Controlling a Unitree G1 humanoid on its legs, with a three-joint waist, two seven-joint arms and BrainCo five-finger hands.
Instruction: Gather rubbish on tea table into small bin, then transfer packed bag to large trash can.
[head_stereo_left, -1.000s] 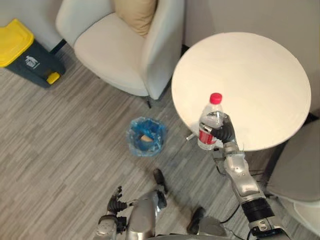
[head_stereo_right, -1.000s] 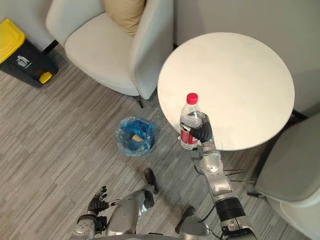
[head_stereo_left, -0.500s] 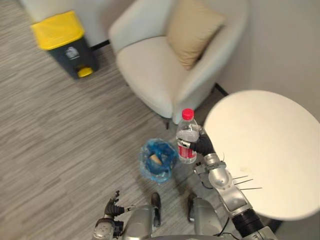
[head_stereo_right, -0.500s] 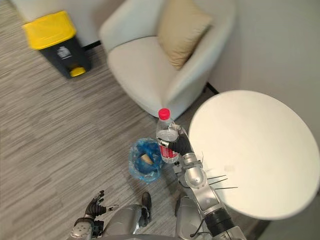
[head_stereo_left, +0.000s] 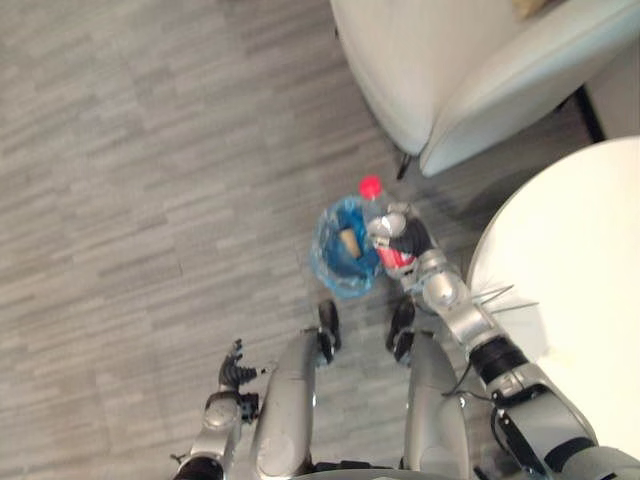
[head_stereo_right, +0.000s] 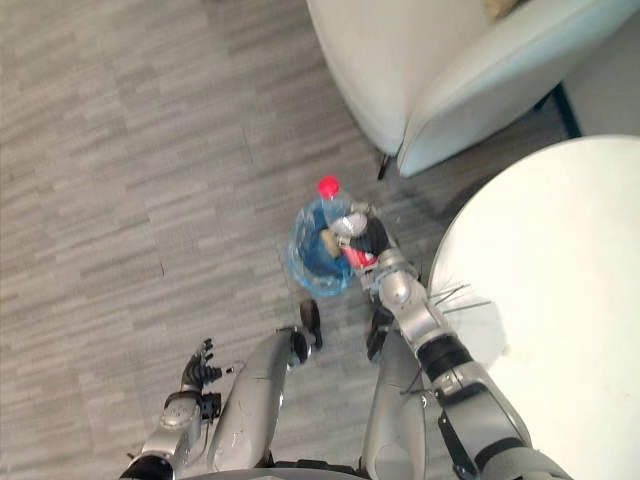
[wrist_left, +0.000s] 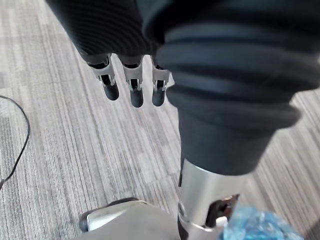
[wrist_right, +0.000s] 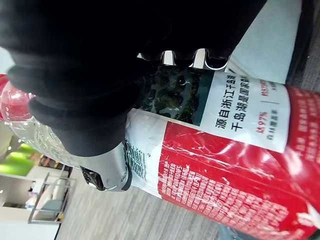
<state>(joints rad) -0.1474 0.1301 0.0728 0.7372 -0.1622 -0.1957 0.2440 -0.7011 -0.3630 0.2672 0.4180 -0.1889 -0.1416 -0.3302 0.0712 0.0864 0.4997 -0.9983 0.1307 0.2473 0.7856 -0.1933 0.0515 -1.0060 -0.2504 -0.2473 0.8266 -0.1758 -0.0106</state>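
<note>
Head stereo pair looks down, sharing bin; wrist cameras close-up.

Red and blue against grey floor
Clear bottle, red cap, red-and-white label; blue-lined bin; streaked grey planks; cream armchair upper right; off-white table right.

Grey wood-grain floor covers the room; a pale upholstered armchair stands at the far side. A round white table sits near it.
</note>
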